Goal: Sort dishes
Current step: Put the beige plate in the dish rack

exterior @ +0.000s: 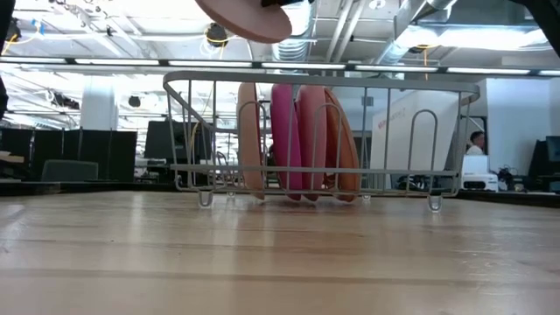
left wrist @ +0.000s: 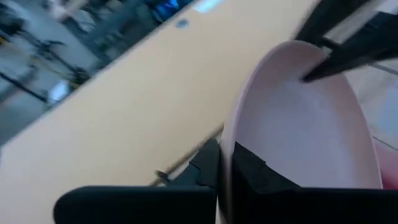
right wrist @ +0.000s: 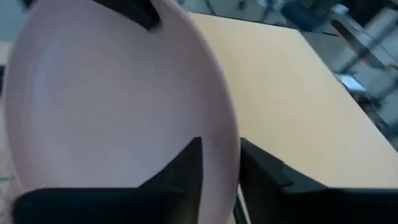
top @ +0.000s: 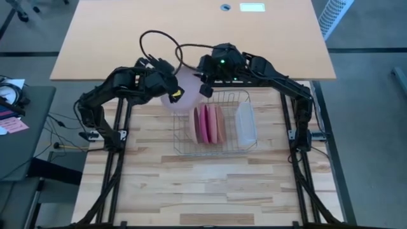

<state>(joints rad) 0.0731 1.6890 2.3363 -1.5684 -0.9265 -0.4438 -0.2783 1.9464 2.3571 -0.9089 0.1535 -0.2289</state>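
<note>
Pink plate [top: 181, 89] hung above the rack [top: 215, 151] — left jaws clamped on its rim, right jaws part-open astride it; release fully before lowering.

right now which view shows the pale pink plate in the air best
Left wrist view: the pale pink plate fills much of the frame's right side, face and rim clear. The right wrist view shows it too. The high view shows part of it behind the arms; the low view only its lower edge.
</note>
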